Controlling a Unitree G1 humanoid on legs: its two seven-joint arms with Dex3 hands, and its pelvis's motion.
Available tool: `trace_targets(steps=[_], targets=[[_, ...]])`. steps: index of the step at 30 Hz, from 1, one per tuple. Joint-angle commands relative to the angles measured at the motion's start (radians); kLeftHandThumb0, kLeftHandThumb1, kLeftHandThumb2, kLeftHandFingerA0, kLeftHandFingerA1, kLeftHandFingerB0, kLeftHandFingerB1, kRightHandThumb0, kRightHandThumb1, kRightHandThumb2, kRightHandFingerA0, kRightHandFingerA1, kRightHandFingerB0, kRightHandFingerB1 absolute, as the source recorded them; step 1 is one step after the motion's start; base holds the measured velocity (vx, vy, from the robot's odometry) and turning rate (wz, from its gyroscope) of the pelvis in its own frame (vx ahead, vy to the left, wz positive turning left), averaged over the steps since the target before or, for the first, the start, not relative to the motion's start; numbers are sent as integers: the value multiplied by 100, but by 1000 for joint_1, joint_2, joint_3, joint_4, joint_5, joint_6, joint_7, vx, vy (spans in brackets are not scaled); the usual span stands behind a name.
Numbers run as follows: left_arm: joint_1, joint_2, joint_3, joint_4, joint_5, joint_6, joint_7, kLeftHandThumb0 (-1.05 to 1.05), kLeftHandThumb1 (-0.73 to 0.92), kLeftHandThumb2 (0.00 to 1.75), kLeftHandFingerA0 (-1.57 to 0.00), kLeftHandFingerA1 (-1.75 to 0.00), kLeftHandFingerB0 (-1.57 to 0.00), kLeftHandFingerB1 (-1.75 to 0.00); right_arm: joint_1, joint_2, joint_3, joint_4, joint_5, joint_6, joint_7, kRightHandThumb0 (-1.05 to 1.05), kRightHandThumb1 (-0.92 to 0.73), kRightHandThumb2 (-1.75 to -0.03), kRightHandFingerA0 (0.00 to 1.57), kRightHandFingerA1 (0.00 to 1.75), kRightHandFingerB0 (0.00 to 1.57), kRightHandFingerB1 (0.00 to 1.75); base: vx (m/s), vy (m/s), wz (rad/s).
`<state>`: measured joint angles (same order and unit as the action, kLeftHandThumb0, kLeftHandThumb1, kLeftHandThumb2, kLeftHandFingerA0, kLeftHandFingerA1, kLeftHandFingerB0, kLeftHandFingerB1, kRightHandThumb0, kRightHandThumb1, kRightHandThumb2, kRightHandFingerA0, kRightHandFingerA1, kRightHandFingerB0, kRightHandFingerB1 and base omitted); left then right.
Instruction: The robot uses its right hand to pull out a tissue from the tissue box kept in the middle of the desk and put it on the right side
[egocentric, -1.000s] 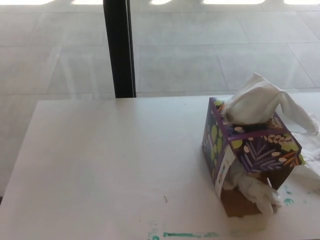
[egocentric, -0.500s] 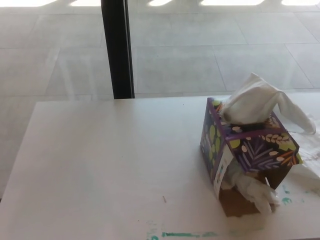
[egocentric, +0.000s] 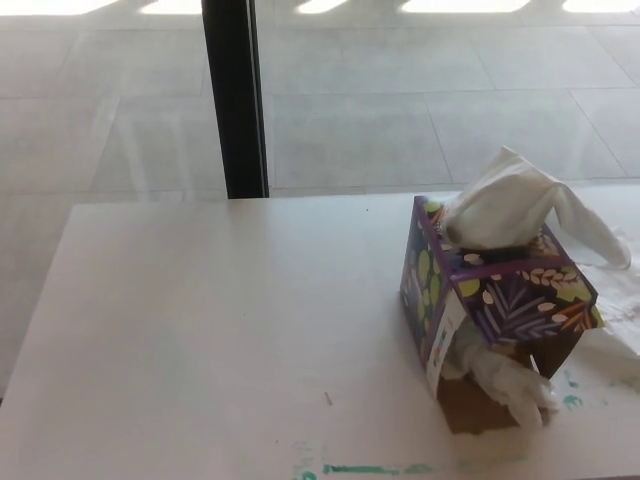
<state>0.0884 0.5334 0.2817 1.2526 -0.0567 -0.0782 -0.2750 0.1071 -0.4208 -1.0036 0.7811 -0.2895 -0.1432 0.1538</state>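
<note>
While tissue (egocentric: 520, 205) protrudes (box (egocentric: 490, 300) upright).

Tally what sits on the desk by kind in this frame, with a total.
Tissue box: 1
Tissue sticking out of the box top: 1
Tissue bunched at the torn near side of the box: 1
Tissues lying on the desk at the right edge: at least 1, count unclear
Robot hands: 0
Total: 4 at least

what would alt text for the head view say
A purple patterned tissue box stands right of centre on a white desk, a tissue rising from its top and more tissue spilling from its torn front. No robot hand is visible.
</note>
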Motion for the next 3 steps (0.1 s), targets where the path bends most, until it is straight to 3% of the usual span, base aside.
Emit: trace_targets(steps=[1,2,3], targets=[[-10,22,-4,5,3,3,11,-83,92,75,-61,-58,-47,-47,22,63,-102,208,309,-9,20,-69,-49,-91,90,88,69,71,0,0,0],[-11,21,-3,7,2,2,11,-87,77,91,-61,-63,-45,-53,27,59,-78,219,291,-10,39,-68,-66,-60,91,87,74,62,0,0,0],[-8,21,-4,4,4,0,12,-85,77,92,-60,-62,-45,-53,25,56,-70,223,285,-3,43,-67,-65,-60,98,89,73,61,0,0,0]])
